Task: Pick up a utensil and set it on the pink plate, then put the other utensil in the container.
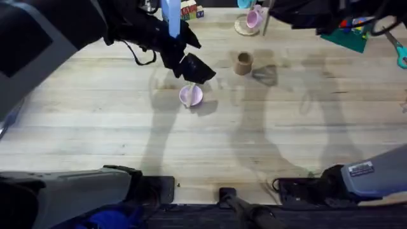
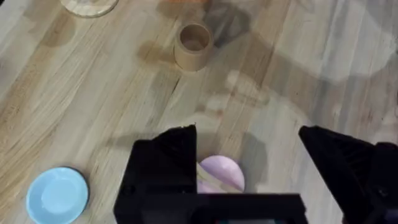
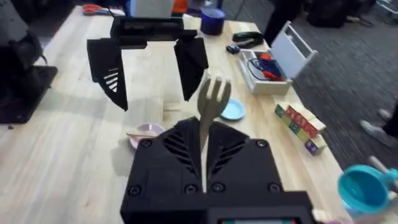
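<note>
left claw is wide open right above the pink plate, spoon lying on it; right claw clamps the fork, prongs up; cup sits beyond the plate

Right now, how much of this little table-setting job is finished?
About half, it seems. The spoon already lies on the pink plate, with the open left gripper above it. The right gripper holds the fork upright. Left to do: drop the fork into the container.
</note>
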Controlling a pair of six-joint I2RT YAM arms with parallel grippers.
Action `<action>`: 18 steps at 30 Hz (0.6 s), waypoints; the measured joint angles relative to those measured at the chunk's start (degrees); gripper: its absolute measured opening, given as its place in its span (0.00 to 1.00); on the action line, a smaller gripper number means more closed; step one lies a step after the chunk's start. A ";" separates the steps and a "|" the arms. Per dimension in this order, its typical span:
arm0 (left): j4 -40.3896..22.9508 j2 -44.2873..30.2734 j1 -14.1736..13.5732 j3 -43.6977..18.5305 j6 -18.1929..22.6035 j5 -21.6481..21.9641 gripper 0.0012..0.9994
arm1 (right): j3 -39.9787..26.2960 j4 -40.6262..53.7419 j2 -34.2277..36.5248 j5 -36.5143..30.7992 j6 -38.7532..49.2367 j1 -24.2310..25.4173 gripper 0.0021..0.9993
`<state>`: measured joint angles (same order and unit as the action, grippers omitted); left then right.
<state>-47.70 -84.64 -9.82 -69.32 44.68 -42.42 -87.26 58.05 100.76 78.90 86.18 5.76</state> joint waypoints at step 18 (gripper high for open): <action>0.00 0.00 0.00 0.00 -0.01 -0.01 0.99 | 0.00 -13.36 11.75 2.53 0.89 -1.57 0.03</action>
<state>-47.70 -84.64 -9.82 -69.32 44.67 -42.44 -87.26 44.69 112.51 81.43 87.07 4.19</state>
